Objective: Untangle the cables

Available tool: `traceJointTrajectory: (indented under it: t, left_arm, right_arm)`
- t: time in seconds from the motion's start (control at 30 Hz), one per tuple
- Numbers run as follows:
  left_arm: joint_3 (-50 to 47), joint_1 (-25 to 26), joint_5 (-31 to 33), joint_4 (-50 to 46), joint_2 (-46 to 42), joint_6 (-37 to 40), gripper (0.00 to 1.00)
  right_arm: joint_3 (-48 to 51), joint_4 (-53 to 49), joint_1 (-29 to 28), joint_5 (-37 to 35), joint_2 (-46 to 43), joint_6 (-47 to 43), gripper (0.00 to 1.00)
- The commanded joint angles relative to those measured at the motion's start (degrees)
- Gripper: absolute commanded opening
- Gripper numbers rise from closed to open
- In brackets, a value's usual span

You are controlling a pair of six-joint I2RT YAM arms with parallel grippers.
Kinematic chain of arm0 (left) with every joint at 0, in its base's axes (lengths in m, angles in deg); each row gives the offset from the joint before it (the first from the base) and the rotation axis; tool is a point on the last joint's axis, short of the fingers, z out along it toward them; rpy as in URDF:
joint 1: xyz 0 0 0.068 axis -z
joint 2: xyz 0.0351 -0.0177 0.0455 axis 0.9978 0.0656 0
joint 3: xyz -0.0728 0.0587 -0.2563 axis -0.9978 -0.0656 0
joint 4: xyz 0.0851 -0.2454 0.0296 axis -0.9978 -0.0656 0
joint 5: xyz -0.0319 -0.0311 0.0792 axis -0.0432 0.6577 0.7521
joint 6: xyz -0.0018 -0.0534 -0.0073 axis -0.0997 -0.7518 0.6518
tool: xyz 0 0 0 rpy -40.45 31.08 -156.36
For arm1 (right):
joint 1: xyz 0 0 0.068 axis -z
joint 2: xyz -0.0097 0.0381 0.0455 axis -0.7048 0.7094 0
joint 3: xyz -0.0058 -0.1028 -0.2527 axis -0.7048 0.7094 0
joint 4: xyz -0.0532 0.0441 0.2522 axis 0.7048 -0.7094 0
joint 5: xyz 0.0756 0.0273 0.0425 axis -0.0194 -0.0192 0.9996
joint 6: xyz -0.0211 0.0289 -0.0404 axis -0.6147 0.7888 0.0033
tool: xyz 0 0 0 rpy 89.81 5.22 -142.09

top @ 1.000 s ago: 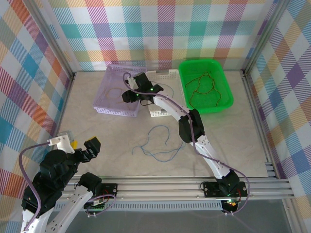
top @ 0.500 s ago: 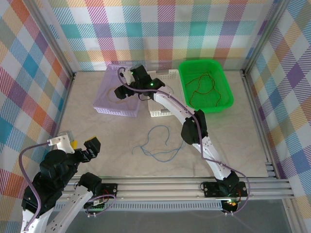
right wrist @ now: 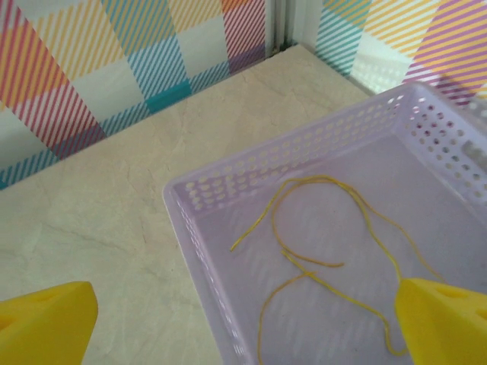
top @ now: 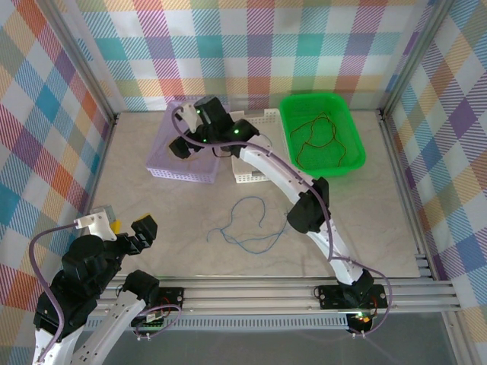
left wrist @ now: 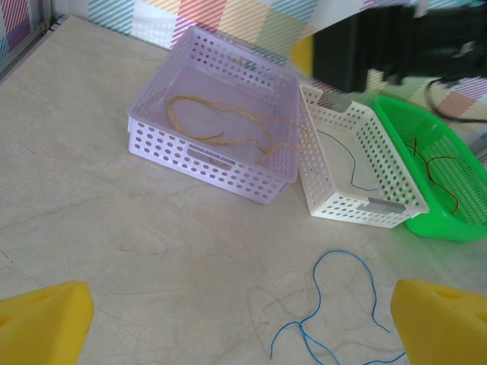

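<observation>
One second back my right gripper (right wrist: pixel 245 323) was half closed. Now its fingers stand fully spread with nothing between them, hovering over the purple basket (right wrist: pixel 251 171) at the far left. The yellow cable (right wrist: pixel 308 271) lies loose on that basket's floor, touching neither finger, so I judge it dropped off and sorted. My right arm has also swung left since then, staying above the purple basket.

Nothing else has moved. A blue cable (top: pixel 247 228) lies curled on the bare table (top: pixel 152 198) at the middle, still knotted on itself by the look of it. A second blue strand (left wrist: pixel 351 163) sits in the white basket (left wrist: pixel 327 205), and the red ones (top: pixel 316 137) sit in the green basket (top: pixel 358 156) at the far right. My left gripper (top: pixel 122 226) is parked near left, fingers wide and empty. That table cable looks like my next job.
</observation>
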Motion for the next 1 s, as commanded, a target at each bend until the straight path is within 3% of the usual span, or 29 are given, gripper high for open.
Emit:
traceJointTrajectory:
  t: [0.0,0.17,0.3,0.53,0.7,0.97]
  left_arm:
    - [-0.7,0.6,0.2,1.1,0.8,0.8,1.00]
    - [-0.9,0.7,0.1,1.1,2.0,0.8,1.00]
    - [-0.7,0.8,-0.8,1.5,5.6,0.9,1.00]
    - [3.7,0.8,-7.2,2.0,24.9,1.0,1.00]
    - [8.5,0.8,-7.8,6.0,40.1,1.9,1.00]
    - [20.9,0.8,2.2,9.4,64.6,9.1,0.98]
  right_arm:
    - [2.3,-3.5,0.0,-1.4,-11.5,1.4,1.00]
    - [27.4,1.3,-2.0,-6.4,-30.8,1.4,1.00]
    - [47.3,3.6,-2.2,-8.5,-44.0,6.2,1.00]
    - [75.5,10.6,-2.2,-10.8,-69.1,12.2,1.00]
    - [84.9,8.5,-2.2,-10.4,-82.9,13.3,1.00]
    - [90.5,-0.1,-2.2,-11.3,-99.3,14.8,1.00]
